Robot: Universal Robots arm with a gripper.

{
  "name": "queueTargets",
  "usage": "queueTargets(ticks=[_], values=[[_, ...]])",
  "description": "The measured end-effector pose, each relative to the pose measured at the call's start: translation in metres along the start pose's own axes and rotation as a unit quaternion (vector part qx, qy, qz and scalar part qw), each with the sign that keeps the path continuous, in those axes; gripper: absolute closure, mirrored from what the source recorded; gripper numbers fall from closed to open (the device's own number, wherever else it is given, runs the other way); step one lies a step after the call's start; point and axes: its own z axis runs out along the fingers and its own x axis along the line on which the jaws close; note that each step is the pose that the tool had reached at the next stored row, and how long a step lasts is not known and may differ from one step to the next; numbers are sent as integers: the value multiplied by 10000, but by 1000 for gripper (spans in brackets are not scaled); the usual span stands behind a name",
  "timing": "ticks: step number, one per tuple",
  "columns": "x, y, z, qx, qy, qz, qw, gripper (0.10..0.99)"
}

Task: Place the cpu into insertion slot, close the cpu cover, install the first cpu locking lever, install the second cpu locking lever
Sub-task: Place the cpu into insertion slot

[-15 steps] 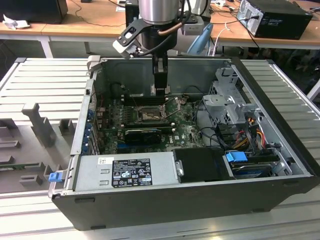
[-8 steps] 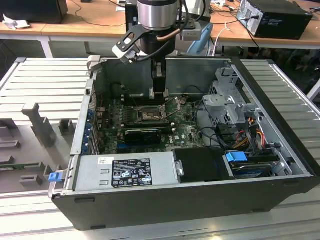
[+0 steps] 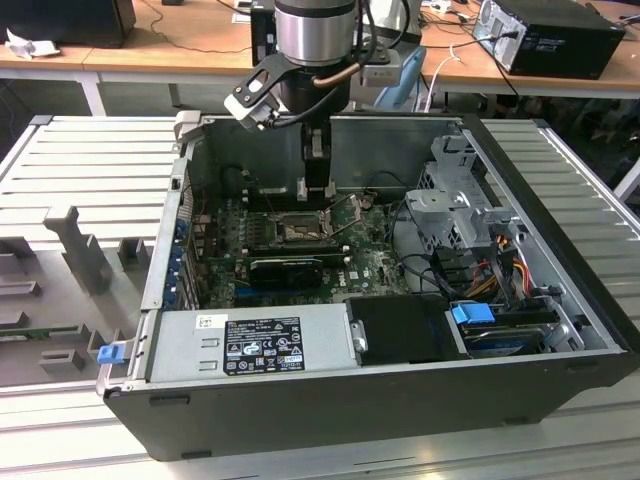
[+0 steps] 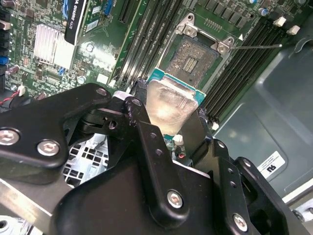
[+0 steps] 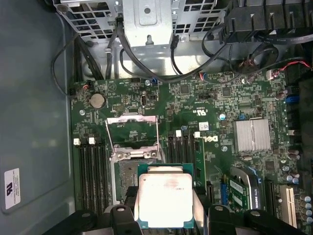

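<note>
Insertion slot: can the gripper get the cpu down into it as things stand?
Probably yes. The cpu cover is swung open, the insertion slot lies bare, and the gripper holds the cpu close by it, with nothing between them.

The cpu (image 5: 165, 198) face is dull silvery metal, the claw (image 5: 166, 215) matt black.

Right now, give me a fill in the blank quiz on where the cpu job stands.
The gripper is ____ on the cpu.
The insertion slot is ____, with no chip in it.
The cpu cover is swung ____, off the slot.
Missing words: shut; empty; open.
</note>
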Motion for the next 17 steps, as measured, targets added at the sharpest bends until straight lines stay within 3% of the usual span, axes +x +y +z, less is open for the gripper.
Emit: queueTargets(ticks=[11, 14, 17], values=[[-2, -7, 90, 63, 8, 2, 10000, 557], [-1, -12, 157, 96, 10, -59, 9999, 557], [4, -20, 257, 97, 11, -73, 9999, 557]])
